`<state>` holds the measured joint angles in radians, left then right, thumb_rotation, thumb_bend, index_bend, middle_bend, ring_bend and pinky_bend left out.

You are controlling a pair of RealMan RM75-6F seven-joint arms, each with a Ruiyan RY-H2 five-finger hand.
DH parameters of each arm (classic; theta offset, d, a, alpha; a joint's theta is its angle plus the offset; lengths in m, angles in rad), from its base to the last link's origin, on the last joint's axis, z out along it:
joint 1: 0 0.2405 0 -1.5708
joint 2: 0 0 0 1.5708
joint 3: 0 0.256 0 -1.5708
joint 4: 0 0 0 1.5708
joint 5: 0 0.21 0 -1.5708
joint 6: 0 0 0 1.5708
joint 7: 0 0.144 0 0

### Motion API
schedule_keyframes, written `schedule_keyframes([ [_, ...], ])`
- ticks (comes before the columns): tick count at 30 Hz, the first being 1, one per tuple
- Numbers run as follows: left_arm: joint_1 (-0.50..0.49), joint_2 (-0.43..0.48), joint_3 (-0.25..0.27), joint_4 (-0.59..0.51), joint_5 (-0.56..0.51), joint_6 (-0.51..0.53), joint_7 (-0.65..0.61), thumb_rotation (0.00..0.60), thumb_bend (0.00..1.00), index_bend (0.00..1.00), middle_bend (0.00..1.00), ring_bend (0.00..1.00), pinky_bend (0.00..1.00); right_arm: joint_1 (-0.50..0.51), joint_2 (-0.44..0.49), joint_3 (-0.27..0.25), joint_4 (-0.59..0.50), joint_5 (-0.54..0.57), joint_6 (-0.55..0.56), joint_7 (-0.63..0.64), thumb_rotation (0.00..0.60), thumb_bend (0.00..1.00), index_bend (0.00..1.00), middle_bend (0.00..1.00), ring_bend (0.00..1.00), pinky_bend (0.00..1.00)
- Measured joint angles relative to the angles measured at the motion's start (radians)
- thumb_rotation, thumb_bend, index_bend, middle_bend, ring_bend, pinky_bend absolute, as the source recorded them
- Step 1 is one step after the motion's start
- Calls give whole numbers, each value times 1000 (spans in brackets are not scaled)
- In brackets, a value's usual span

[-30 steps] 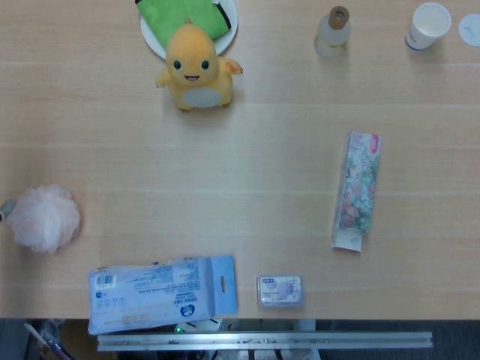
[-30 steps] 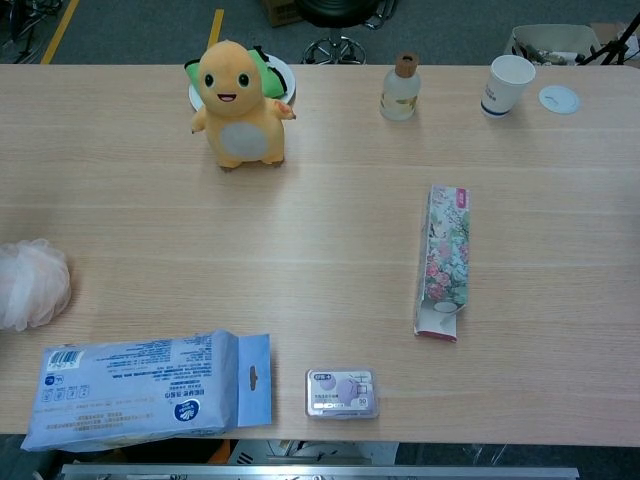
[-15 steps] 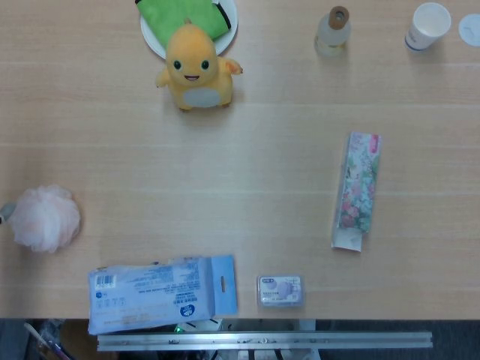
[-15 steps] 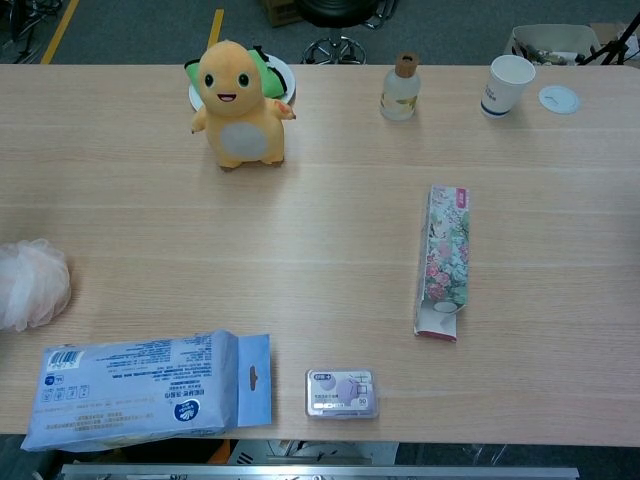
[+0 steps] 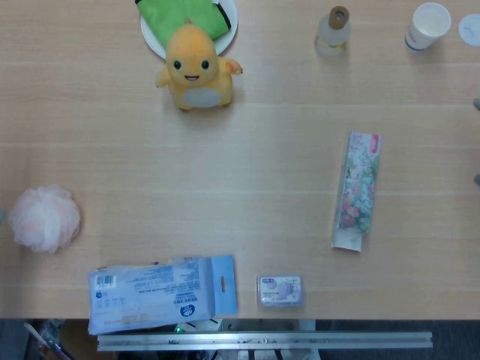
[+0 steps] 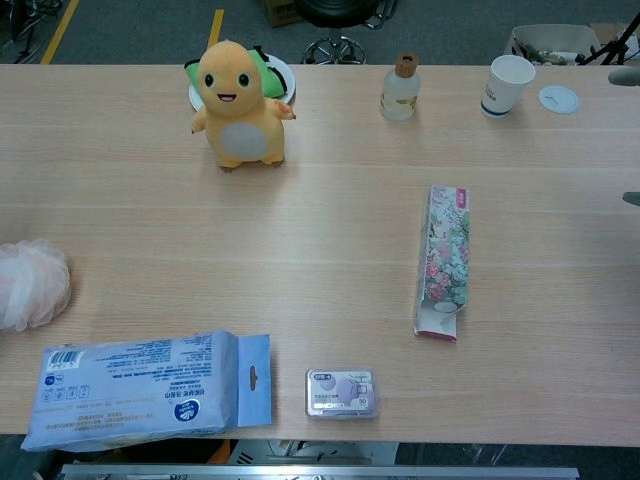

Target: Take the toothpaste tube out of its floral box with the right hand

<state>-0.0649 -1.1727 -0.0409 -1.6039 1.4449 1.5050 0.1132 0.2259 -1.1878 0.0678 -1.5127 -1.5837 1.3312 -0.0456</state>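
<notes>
The floral toothpaste box (image 5: 357,191) lies flat on the right half of the table, its long side running away from me. Its near end is open, with the flap folded out. In the chest view the same floral box (image 6: 444,258) shows the white end of the tube (image 6: 441,308) inside that opening. Only two dark fingertips of my right hand (image 6: 630,136) show at the right edge, one fingertip (image 6: 624,76) far above the other and nothing between them. They are well to the right of the box and do not touch it. Only a sliver of my left hand shows, at the left edge.
An orange plush toy (image 5: 196,67) stands before a plate with a green cloth (image 5: 187,16). A corked bottle (image 5: 333,31), a paper cup (image 5: 428,25) and a lid (image 5: 469,28) stand far right. A pink bath pouf (image 5: 45,217), wipes pack (image 5: 161,294) and small case (image 5: 280,290) lie near.
Fingertips of my right hand have come into view at the right edge. A grey shape beside the pouf at the left edge has drawn almost out of view. The box has not moved.
</notes>
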Motion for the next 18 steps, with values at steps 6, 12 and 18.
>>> schedule_keyframes([
  [6,-2,-7,-1,1,0,-7,5,600,0,3,0,0,192,33,-16,-8,34,-27,-24,16,600,0,156,175,44,191],
  [12,-6,-15,-3,8,-8,-19,6,600,0,3,0,0,192,69,-62,-19,119,-68,-38,61,600,0,156,175,44,191],
  [18,-7,-18,-3,12,-9,-24,5,600,0,3,0,0,192,118,-134,-45,235,-118,-65,130,600,0,157,180,49,191],
])
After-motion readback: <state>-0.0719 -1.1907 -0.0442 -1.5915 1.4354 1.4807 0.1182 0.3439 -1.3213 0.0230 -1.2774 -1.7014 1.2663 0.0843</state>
